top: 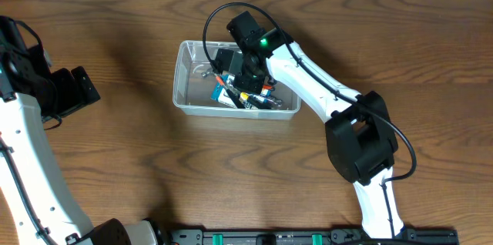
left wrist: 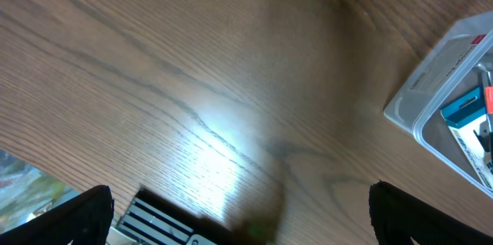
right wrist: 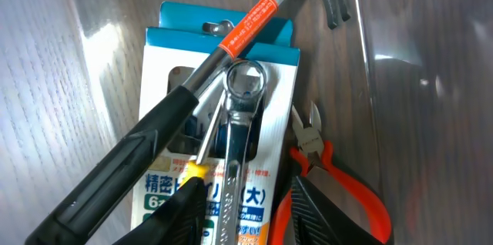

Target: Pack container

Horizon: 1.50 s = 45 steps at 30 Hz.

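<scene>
**Location.** Clear, colourless rectangular plastic container point(top: 181, 83) sits upper centre of the overhead view on the brown wood-grain table point(top: 115, 168). Its corner also shows at the right edge of the L wrist view.

**Contents (R wrist view).**
- Blue-and-white carded pack point(right wrist: 166, 68) lies flat on the tub floor.
- Black-grip steel hammer with orange label point(right wrist: 254, 18) lies diagonally across the pack.
- Chrome ring spanner point(right wrist: 245, 83) and yellow-collared screwdriver point(right wrist: 202, 149) rest on top of the pack.
- Orange-handled cutters point(right wrist: 323, 160) lie at lower right, just beside the pack, near the tub wall.

**Grippers.**
- Right gripper point(top: 243, 85) is within the tub outline, low over the contents. Fingers are spread either side of spanner and screwdriver, pinching nothing as far as seen.
- Left gripper point(left wrist: 243, 218) is spread wide and empty, over table at far left of overhead, well apart from the tub.

**Judgement.** Looks like a release inside the tub; packing appears well along.

**Recommendation.**
- Raise R arm straight up with jaws wide, so fingertips don't hook the spanner ring or hammer shaft.
- The stack is loose and could shift if nudged.
- Avoid dragging against the rim, as the tub looks light enough to slide.
</scene>
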Available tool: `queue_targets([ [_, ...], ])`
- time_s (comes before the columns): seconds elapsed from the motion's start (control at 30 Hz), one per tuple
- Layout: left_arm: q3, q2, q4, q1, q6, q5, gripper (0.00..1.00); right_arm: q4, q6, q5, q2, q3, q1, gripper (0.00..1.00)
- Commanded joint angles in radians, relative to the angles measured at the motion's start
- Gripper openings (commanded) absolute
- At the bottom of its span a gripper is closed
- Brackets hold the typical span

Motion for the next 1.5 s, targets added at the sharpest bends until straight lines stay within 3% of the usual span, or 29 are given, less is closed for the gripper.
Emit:
queue_targets([
  [0.0,-0.005,0.001,-0.002,0.003,-0.011,-0.004,0.98,0.001,0.001,-0.003,-0.032,0.02,-0.01,0.39],
  [0.27,-0.005,-0.002,0.08,-0.149,0.037,-0.004,0.98,0.137,0.153,0.072,-0.187,0.101,-0.1,0.44],
  [0.33,-0.005,0.0,0.141,-0.236,0.076,-0.004,0.98,0.214,0.265,0.079,-0.231,0.106,-0.167,0.61],
  [0.43,-0.005,0.013,0.252,-0.384,0.204,-0.004,0.98,0.278,0.459,0.093,-0.266,0.106,-0.288,0.65],
  [0.47,-0.005,0.021,0.283,-0.427,0.256,-0.005,0.98,0.28,0.517,0.093,-0.268,0.106,-0.335,0.72],
  [0.53,-0.005,0.043,0.371,-0.522,0.375,-0.004,0.98,0.269,0.597,0.068,-0.267,0.106,-0.433,0.94],
  [0.6,-0.005,0.06,0.447,-0.565,0.437,-0.004,0.98,0.263,0.598,0.047,-0.267,0.106,-0.491,0.99],
  [0.67,-0.005,0.079,0.544,-0.588,0.487,-0.005,0.98,0.269,0.597,0.048,-0.27,0.106,-0.548,0.99],
  [0.8,-0.005,0.113,0.714,-0.587,0.48,-0.014,0.98,0.257,0.602,0.048,-0.27,0.106,-0.667,0.99],
  [1.07,-0.039,0.035,0.645,-0.59,0.348,-0.121,0.98,0.017,0.693,0.116,-0.315,0.105,-0.81,0.99],
  [1.27,-0.285,-0.201,0.744,-0.59,0.333,-0.122,0.98,-0.029,0.71,0.116,-0.48,-0.029,-0.853,0.99],
  [1.47,-0.577,-0.517,0.816,-0.59,0.22,-0.121,0.98,0.067,0.705,0.119,-0.813,-0.388,-0.824,0.99],
])
